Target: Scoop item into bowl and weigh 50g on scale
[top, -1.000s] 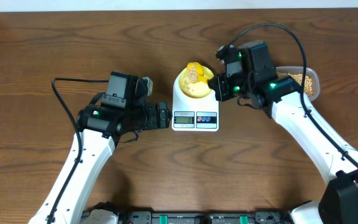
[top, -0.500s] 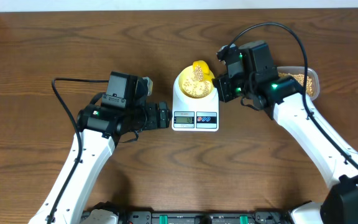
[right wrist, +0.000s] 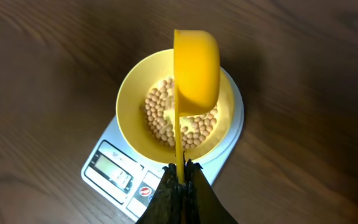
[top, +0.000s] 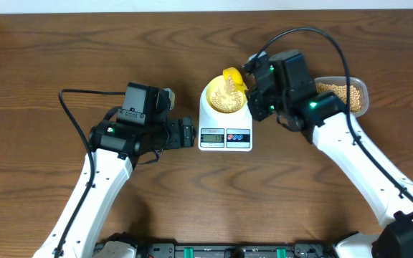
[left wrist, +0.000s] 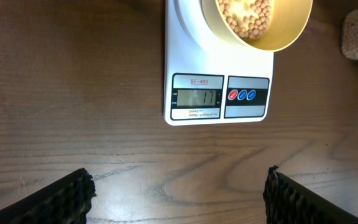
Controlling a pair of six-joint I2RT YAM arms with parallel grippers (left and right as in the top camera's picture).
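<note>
Overhead view: we find the white scale (top: 225, 127) at mid-counter (top: 49, 57), with the pale-yellow bowl (top: 212, 100) seated on its platform. The bowl holds a layer of tan beans (right wrist: 160, 121) across its bottom, well below the rim. The right claw (right wrist: 180, 177) is clamped together on the thin handle of a bright yellow scoop (right wrist: 196, 68), which hangs tipped above the bowl. Only its outer back shows in the right wrist view, so we cannot tell what remains inside. A clear tub (top: 362, 90) stands to the right of the scale, partly behind the right arm, and contains more of the same beans. The left claw (left wrist: 179, 186) has its jaws wide apart, holding nothing, just left of the scale and facing its display (left wrist: 195, 97). We can read the digits as 17.
</note>
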